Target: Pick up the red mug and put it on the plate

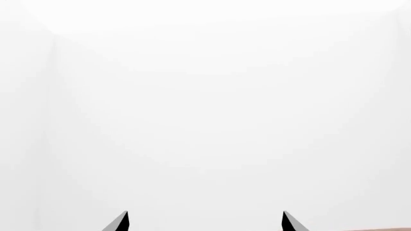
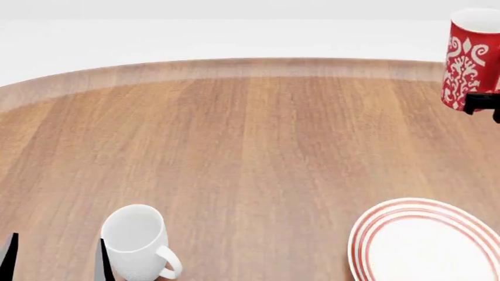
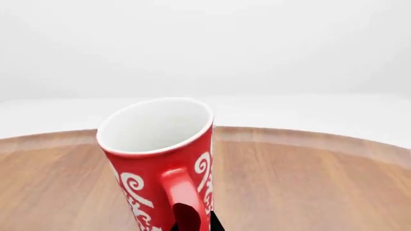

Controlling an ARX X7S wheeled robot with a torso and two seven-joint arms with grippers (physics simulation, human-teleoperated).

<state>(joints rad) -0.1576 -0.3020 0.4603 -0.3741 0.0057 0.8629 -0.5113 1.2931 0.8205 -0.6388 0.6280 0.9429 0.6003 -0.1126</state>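
Tall red ceramic mug with white pattern point(image 2: 471, 58) looks lifted at the table's point(image 2: 250, 152) far right; my right hand point(image 2: 483, 106) seems pinched on its lower side, partly cropped. I'd carry it upright over the red-ringed white plate point(image 2: 425, 243), lowering slowly. Left hand point(image 2: 55, 257) spread, idle.

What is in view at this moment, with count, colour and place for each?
red mug: one, red with white ornament, white inside; far right in the head view, at the right gripper.
plate: one, white with red rings; near right of the table.
white mug: one, plain white, upright; near left, beside the left gripper.
table: one, brown wood, rounded edge.
left gripper: black fingers apart, empty.
right gripper: black, mostly out of frame, at the red mug's lower side.
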